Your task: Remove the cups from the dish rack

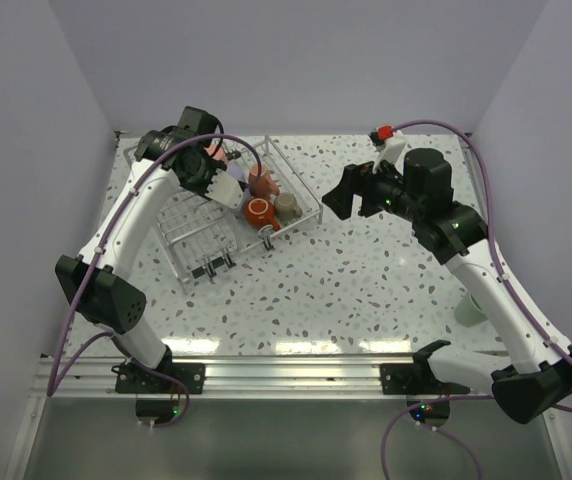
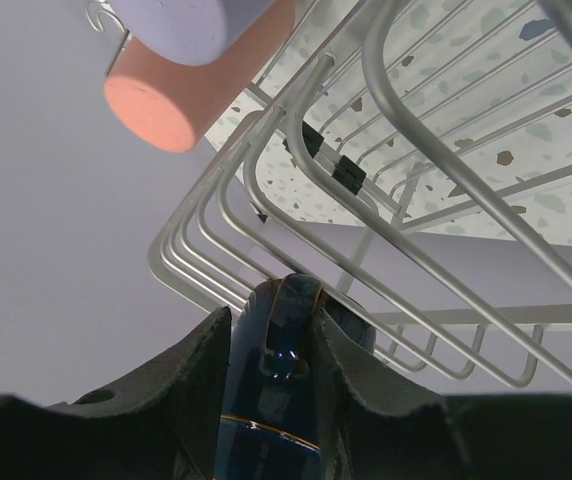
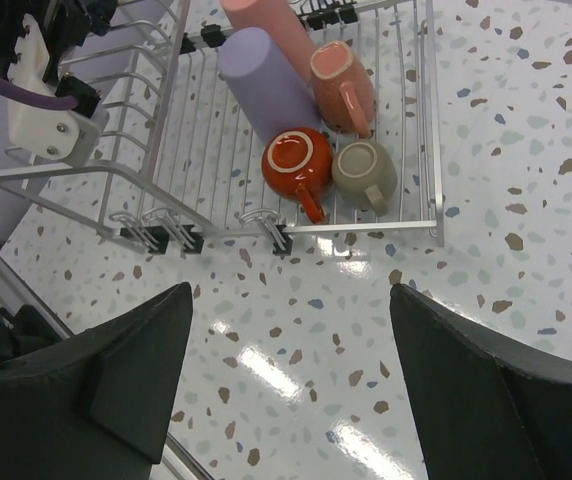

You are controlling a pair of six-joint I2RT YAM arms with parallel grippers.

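The silvery wire dish rack [image 1: 198, 240] [image 3: 432, 120] sits at the table's back left. Its right section holds a lavender tumbler [image 3: 266, 85], a pink tumbler [image 3: 278, 30], a salmon cup [image 3: 344, 85] [image 1: 261, 181], an orange-red cup [image 3: 296, 160] [image 1: 258, 211] and a beige cup [image 3: 364, 172] [image 1: 286, 203]. My left gripper [image 1: 209, 166] [image 2: 271, 340] is at the rack's far left corner, both fingers closing around the handle of a dark blue cup [image 2: 288, 305] with a thin gold rim. My right gripper [image 1: 332, 200] [image 3: 291, 291] hovers open over bare table, right of the rack.
A mint-green tumbler [image 1: 469, 308] stands on the table at the right, partly behind my right arm. Rack wires [image 2: 416, 260] run close above the left fingers. The grey walls stand close behind and beside the rack.
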